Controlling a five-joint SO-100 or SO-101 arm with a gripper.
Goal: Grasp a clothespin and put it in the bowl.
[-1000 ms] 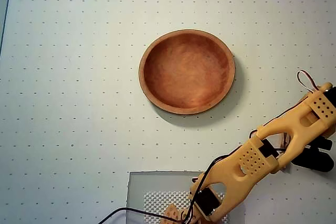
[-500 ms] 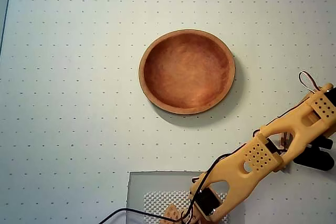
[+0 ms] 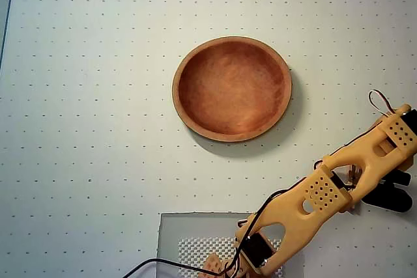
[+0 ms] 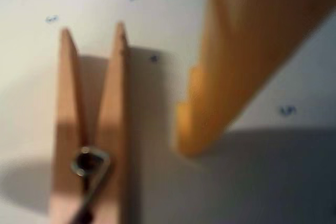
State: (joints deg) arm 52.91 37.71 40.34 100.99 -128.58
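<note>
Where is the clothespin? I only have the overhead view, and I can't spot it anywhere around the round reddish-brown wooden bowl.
Observer: The wrist view shows the pale wooden spring clothespin lying on the white dotted table, its tips pointing to the top of the frame.
Operator: Is a finger touching it?
Observer: No. One orange plastic finger sits to its right in that view, with bare table between them.
Operator: And the second finger?
Observer: It is out of frame, so I cannot tell how wide the grip stands.

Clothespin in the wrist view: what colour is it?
Pale tan wood with a metal spring; the clothespin shows best in the wrist view.
</note>
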